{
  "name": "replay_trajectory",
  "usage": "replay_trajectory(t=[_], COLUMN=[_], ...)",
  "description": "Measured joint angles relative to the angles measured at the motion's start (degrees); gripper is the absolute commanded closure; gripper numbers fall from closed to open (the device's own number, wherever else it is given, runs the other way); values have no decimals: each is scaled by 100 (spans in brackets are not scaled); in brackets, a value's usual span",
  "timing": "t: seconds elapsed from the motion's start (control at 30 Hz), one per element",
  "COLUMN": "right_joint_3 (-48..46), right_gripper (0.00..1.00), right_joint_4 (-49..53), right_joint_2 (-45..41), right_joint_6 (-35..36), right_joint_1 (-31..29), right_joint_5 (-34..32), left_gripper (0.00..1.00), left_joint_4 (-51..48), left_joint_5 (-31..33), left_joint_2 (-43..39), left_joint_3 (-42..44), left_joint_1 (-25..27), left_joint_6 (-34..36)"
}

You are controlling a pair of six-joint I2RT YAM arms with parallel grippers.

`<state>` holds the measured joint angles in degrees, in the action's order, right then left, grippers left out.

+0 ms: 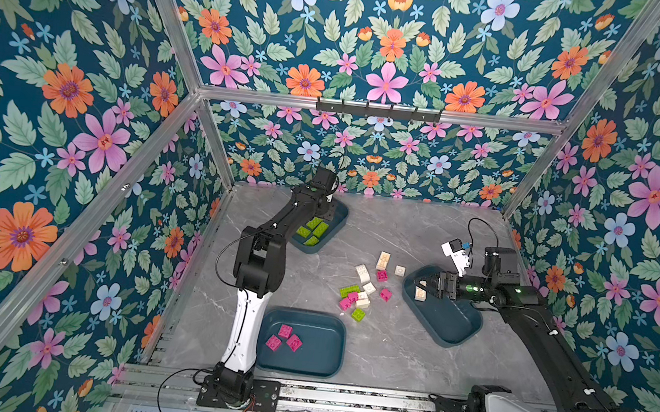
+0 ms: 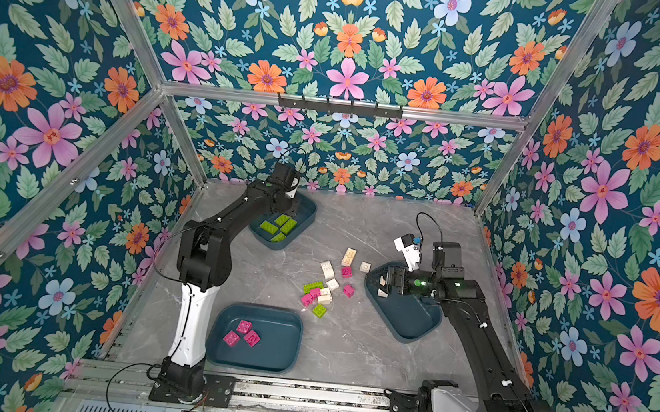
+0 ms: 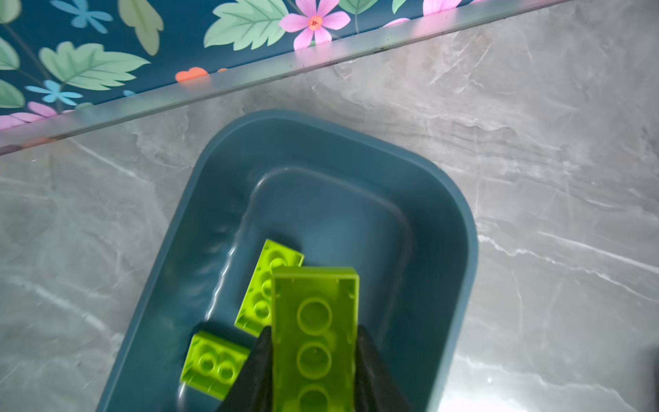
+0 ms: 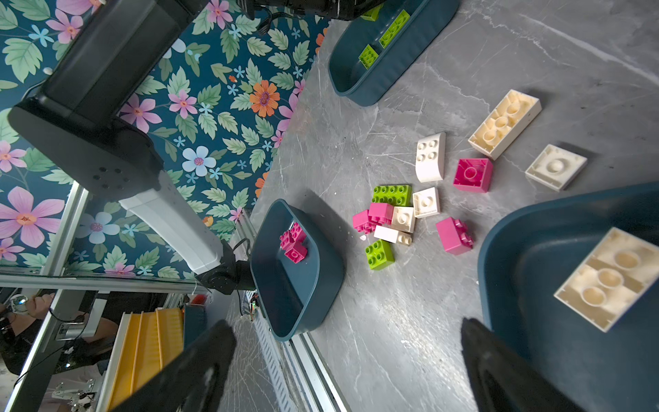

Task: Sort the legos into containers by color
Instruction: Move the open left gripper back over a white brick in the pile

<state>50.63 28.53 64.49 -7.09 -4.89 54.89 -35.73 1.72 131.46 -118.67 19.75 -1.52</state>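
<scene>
**A:** Left end effector (image 3: 314,356) is clamped on a long lime brick (image 3: 313,303), hollow side to the camera. It's over the far bin (image 3: 460,228) with the other greens (image 3: 265,285), so I'd guess a drop is next.

**B:** Right end effector (image 4: 346,323) is wide apart and empty over the right bin (image 4: 506,257), with a cream brick (image 4: 609,278) in it, hollow side up. Mixed pile (image 1: 360,298) sits mid-worktop (image 1: 388,355).

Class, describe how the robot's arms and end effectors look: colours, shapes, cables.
Both arms are mostly black with boxy joints: the left arm has a white lower link, the right arm a white segment near its base. Black cables loop beside them. The left end effector and right end effector have tapered black fingers.
</scene>
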Motion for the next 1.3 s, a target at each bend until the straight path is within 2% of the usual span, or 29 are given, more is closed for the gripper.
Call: replay_trajectory(t=[0.13, 0.23, 0.37, 0.5, 0.63, 0.8, 0.97, 1.17, 1.3], right_joint_3=[33, 46, 59, 46, -13, -46, -101, -267, -356], right_gripper=[1, 1, 1, 1, 1, 1, 1, 1, 1], right_joint_4=[9, 33, 20, -7, -48, -144, -201, -308, -330], right_joint_2=[42, 87, 116, 122, 120, 122, 127, 63, -7], right_joint_6=[0, 0, 0, -2, -22, -26, -44, -131, -131], right_joint_1=[-2, 0, 0, -2, -4, -13, -20, -24, -26], right_joint_5=[0, 0, 0, 22, 39, 44, 59, 63, 61], left_gripper=[59, 43, 38, 36, 34, 33, 33, 33, 33], left_joint_4=[17, 17, 0, -31, -39, -83, 7, 376, 590], left_joint_5=[-48, -109, -149, -212, -374, -579, -649, -684, -470], left_joint_2=[227, 293, 238, -127, -769, -1561, -2153, -2199, -2076], left_joint_3=[-164, -166, -166, 48, 669, 1644, 2424, 3005, 3174], left_joint_1=[-55, -70, -76, -72, 50, 503, 1099, 1696, 1941], left_joint_6=[-7, -9, -57, -179, -450, -828, -1508, -2603, -3335])
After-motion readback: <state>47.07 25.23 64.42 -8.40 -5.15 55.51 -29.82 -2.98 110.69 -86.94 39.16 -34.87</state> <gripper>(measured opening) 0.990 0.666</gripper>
